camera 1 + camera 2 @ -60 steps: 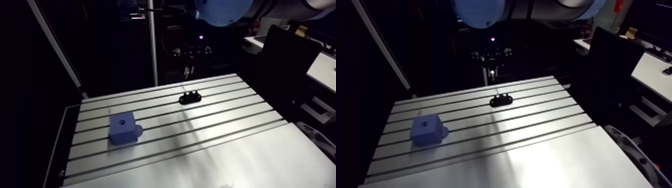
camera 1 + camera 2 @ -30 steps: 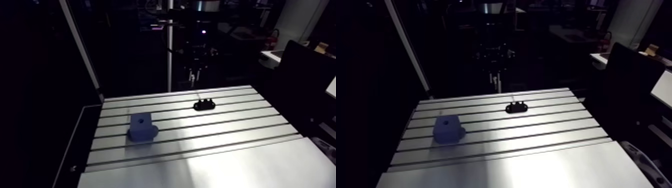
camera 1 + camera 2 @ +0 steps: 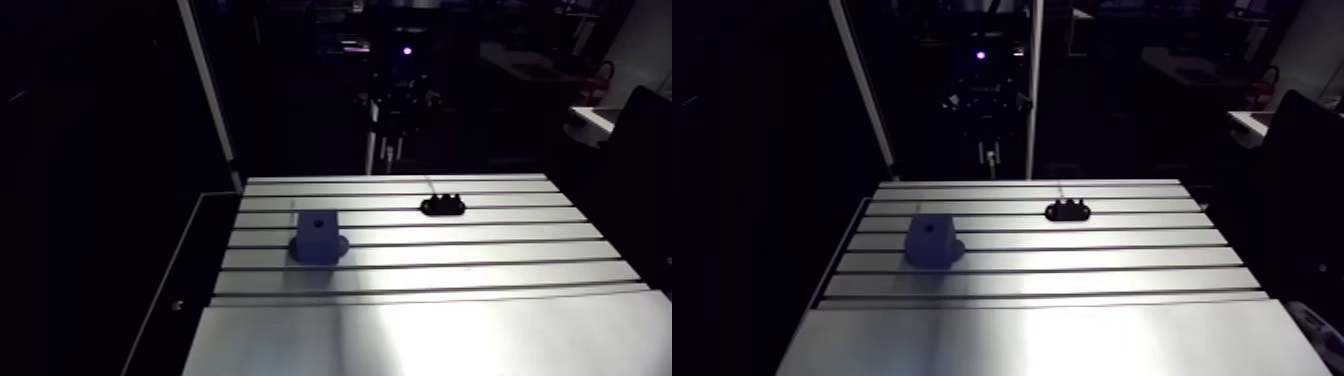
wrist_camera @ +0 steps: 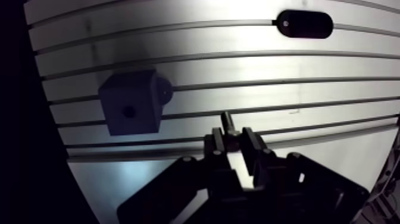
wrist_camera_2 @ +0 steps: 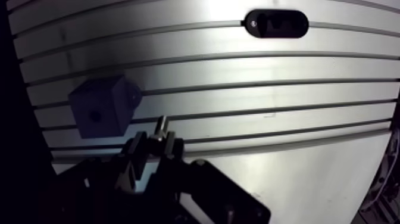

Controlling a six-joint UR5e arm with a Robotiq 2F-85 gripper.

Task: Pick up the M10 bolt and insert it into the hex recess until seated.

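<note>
In the wrist view my gripper [image 4: 231, 136] is shut on a dark M10 bolt [image 4: 227, 121], whose shank sticks out past the fingertips. A blue block [image 4: 132, 110] with a small recess hole [image 4: 127, 111] in its upper face stands on the slotted table [image 3: 450, 300], ahead of the gripper and off to one side. The bolt hangs well above the table, apart from the block. In the arm view the block [image 3: 318, 236] sits at the left middle of the table, and the gripper [image 3: 990, 150] hangs dim above the far edge.
A small black holder [image 3: 443, 206] with raised bumps rests near the table's far edge, right of the block; the wrist view shows this holder [image 4: 305, 24] far ahead of the gripper. An upright frame post [image 3: 208, 95] rises at the back left corner.
The whole arm view has shifted, so the camera has moved with the arm. The block and the black holder have kept their places on the table.
</note>
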